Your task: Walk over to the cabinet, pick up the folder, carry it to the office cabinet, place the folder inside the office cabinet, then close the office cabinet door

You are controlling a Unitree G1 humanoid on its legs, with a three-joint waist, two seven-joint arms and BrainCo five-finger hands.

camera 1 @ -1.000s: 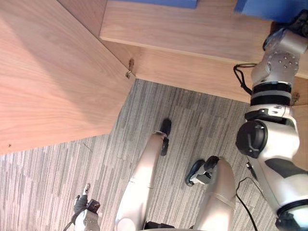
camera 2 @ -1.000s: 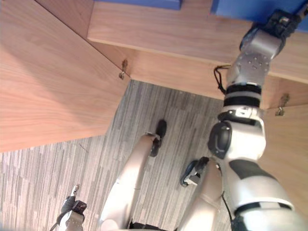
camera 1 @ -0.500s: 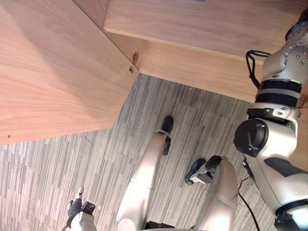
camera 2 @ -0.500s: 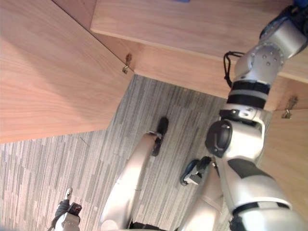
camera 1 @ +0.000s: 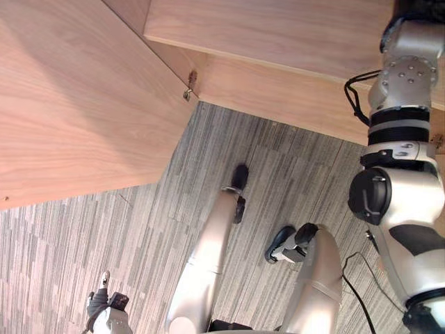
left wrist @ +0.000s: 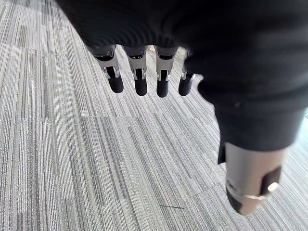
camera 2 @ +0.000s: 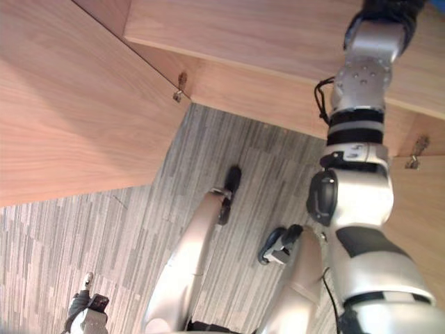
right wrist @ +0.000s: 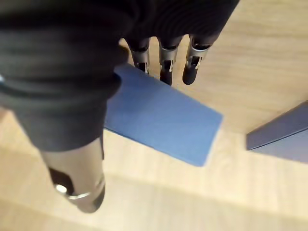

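The blue folder (right wrist: 159,118) lies on the light wooden shelf (right wrist: 159,202) inside the office cabinet. My right hand (right wrist: 166,60) hovers over the folder's edge with its fingers straight and its thumb (right wrist: 79,180) held apart; nothing is gripped. In the eye views my right arm reaches up into the cabinet, its dark wrist cover (camera 2: 386,8) at the top edge. The cabinet's left door (camera 1: 76,104) stands wide open, hung on a metal hinge (camera 1: 189,90). My left hand (camera 1: 104,316) hangs low at the left above the carpet, with straight fingers (left wrist: 140,72) and empty.
A second, darker blue item (right wrist: 281,134) stands on the shelf beside the folder. The cabinet's bottom board (camera 1: 278,35) juts out over the grey striped carpet (camera 1: 139,229). A right door with its hinge (camera 2: 415,149) is at the right edge.
My right arm has swung and now reaches straighter up into the cabinet. The whole picture has shifted, and the blue items at the top edge have left the eye views. My left hand hangs slightly higher.
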